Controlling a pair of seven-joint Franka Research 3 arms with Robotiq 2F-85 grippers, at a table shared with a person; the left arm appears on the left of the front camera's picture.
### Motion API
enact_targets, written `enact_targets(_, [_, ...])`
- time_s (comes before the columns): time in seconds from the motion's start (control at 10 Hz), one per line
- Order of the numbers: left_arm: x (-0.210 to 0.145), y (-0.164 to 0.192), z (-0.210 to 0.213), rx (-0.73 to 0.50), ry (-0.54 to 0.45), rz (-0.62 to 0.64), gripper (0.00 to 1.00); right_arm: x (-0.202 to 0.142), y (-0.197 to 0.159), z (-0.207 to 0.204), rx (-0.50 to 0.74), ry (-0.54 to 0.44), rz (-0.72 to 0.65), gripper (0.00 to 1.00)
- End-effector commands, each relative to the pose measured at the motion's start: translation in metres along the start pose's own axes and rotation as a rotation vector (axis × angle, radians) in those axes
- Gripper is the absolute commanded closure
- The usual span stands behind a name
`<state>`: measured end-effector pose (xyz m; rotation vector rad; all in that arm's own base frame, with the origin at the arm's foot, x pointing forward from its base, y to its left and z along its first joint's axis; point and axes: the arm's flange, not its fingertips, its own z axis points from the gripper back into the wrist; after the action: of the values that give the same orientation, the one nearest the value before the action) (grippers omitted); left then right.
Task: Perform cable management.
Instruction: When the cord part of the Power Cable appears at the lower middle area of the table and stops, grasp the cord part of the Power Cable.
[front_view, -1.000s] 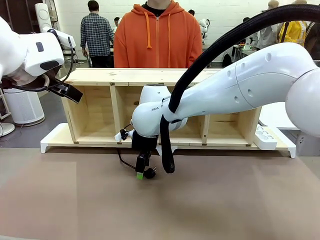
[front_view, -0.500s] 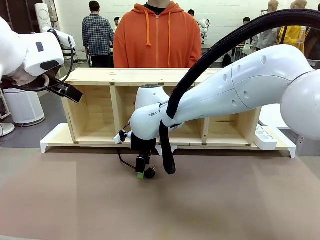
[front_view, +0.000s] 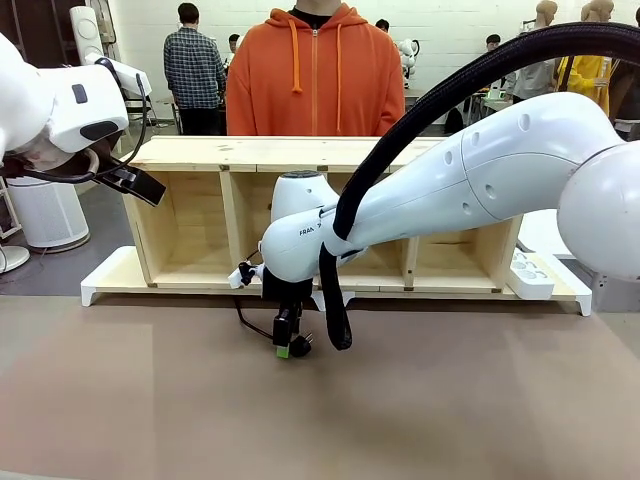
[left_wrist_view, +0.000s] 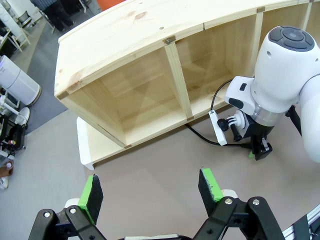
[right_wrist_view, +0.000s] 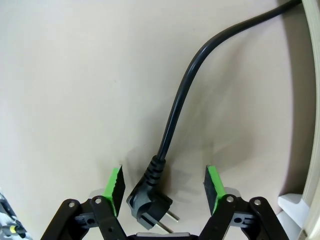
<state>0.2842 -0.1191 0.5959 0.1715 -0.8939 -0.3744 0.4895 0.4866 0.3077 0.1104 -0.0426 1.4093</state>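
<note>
Brown table top (front_view: 450, 400) spreads across the front, and a long wooden shelf with open boxes (front_view: 300, 152) lies along its far side. A person in an orange hoodie (front_view: 315, 80) stands behind it. The left gripper (left_wrist_view: 150, 189) hangs high up, spread wide, holding nothing. The right gripper (right_wrist_view: 164, 186) is down at the table by the shelf, wide too. The thin black cable (right_wrist_view: 175, 107) lies on the table and runs to the shelf. Its chunky black plug (right_wrist_view: 147, 202) sits between the 2 green pads (right_wrist_view: 116, 187), not squeezed by them.
</note>
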Motion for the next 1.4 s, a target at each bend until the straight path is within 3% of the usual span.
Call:
enact_targets(0.0, [0.0008,-0.0005,-0.0016,0.002,-0.012,-0.002,0.0,0.0051,-0.0027,-0.0025,-0.026,-0.016,0.01,0.27])
enact_targets(0.3, [0.0008,-0.0005,-0.0016,0.002,-0.012,-0.002,0.0,0.0049,-0.0036,-0.0028,-0.039,-0.011,0.007,0.27])
enact_targets(0.4, [0.0008,-0.0005,-0.0016,0.002,-0.012,-0.002,0.0,0.0046,-0.004,-0.0027,-0.049,-0.002,0.005,0.44])
enact_targets(0.5, [0.0008,-0.0005,-0.0016,0.002,-0.012,-0.002,0.0,0.0042,-0.0038,-0.0027,-0.049,0.005,0.001,0.47])
enact_targets(0.6, [0.0008,-0.0005,-0.0016,0.002,-0.012,-0.002,0.0,0.0043,-0.004,-0.0028,-0.046,0.006,-0.004,0.64])
enact_targets(0.7, [0.0008,-0.0005,-0.0016,0.002,-0.012,-0.002,0.0,0.0045,-0.0044,-0.0023,-0.044,0.006,-0.005,0.67])
enact_targets(0.8, [0.0008,-0.0005,-0.0016,0.002,-0.012,-0.002,0.0,0.0045,-0.0047,-0.0021,-0.043,0.005,-0.006,0.84])
enact_targets(0.9, [0.0008,-0.0005,-0.0016,0.002,-0.012,-0.002,0.0,0.0045,-0.0051,-0.0023,-0.04,0.003,-0.006,0.87])
enact_targets(1.0, [0.0008,-0.0005,-0.0016,0.002,-0.012,-0.002,0.0,0.0045,-0.0051,-0.0023,-0.038,0.003,-0.007,1.0])
enact_targets(1.3, [0.0008,-0.0005,-0.0016,0.002,-0.012,-0.002,0.0,0.0032,-0.0054,-0.0026,-0.034,0.008,-0.016,1.0])
